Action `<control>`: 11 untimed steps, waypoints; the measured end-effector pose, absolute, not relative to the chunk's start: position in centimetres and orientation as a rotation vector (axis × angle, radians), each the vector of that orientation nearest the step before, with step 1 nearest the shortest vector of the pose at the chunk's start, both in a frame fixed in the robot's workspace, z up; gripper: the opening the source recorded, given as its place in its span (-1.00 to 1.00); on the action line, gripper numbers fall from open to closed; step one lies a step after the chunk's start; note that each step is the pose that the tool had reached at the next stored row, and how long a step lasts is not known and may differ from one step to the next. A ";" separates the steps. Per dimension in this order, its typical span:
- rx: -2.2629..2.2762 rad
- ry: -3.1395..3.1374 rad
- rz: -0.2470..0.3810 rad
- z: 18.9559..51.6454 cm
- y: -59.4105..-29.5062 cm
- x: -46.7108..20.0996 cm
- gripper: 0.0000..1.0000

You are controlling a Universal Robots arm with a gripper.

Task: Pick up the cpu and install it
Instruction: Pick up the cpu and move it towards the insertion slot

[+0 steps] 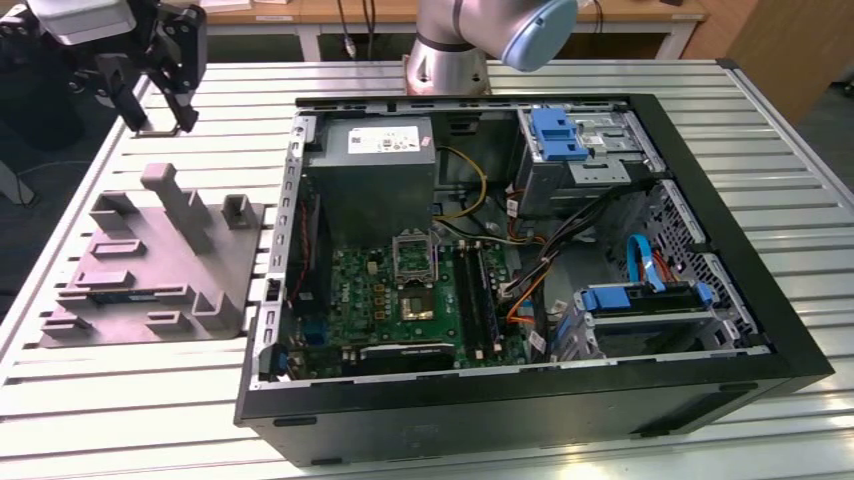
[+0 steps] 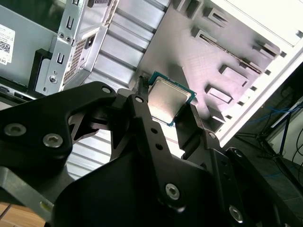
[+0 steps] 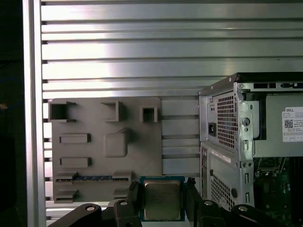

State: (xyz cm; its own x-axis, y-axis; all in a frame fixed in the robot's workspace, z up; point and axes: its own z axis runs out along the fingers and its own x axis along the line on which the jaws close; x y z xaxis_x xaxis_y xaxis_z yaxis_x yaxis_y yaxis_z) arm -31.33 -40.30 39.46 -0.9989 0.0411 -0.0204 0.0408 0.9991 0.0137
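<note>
First wrist view: your pincer [image 3: 162,193] clamps the cpu [image 3: 162,202] by two opposite edges, over the table [image 3: 118,47] near the grey tray [image 3: 90,151]. Carry it level, with an even squeeze.

I'm finding one white label [image 3: 292,124] sitting on the power supply [image 3: 272,137], carrying a short word, a square code and lines of small black print that I'm not making out. Faint marking is showing on the cpu [image 3: 162,199] top, too fine for me to be reading
</note>
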 end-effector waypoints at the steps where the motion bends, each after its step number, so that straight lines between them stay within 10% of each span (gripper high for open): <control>1: 0.064 3.120 0.021 39.5 -40.3 -31.3 -0.06; 11: 0.064 3.120 0.021 39.5 -40.3 -30.7 -0.06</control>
State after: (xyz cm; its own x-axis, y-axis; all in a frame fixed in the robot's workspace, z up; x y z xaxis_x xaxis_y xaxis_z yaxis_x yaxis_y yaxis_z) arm -30.65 -40.30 39.46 -0.9989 0.0412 -0.0204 0.0409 0.9991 0.0137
